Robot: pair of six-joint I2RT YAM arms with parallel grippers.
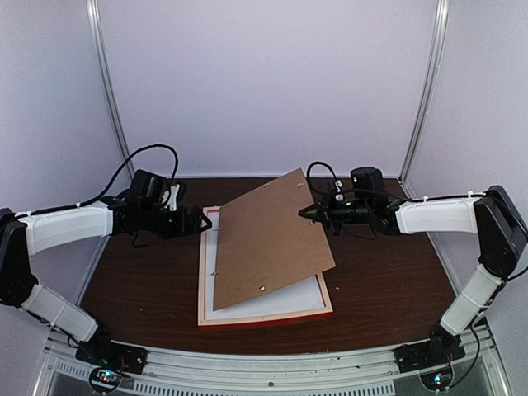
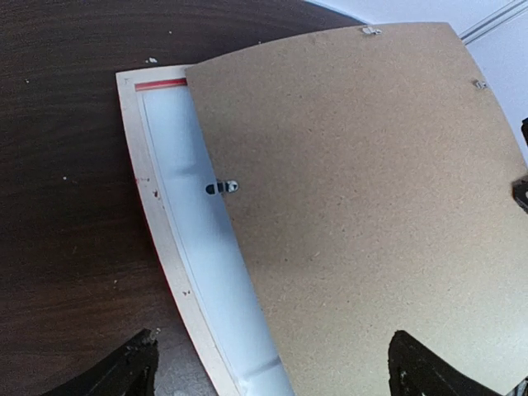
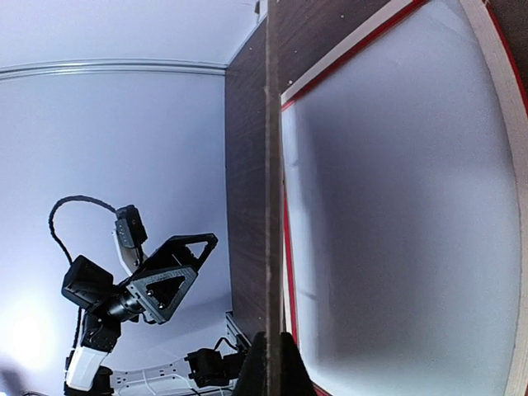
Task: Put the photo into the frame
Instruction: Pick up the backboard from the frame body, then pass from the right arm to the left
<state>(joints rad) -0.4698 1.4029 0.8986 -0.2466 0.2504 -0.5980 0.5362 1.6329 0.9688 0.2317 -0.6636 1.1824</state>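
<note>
Inward both arms reach; right gripper (image 1: 309, 213) pinches tilted backing board (image 1: 272, 235); left gripper (image 1: 206, 221) gapes empty beside frame (image 1: 264, 318) holding white sheet (image 1: 304, 294).

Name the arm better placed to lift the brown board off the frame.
Right: the right pincer is shut on the tilted brown board. The left pincer hangs open beside the frame, holding nothing.

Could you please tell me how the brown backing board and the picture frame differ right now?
The backing board is plain brown; the frame shows pale wood with a red edge. The board is tilted, pinched at one edge by the right gripper; the frame lies flat on the table. Both are rectangular.
</note>
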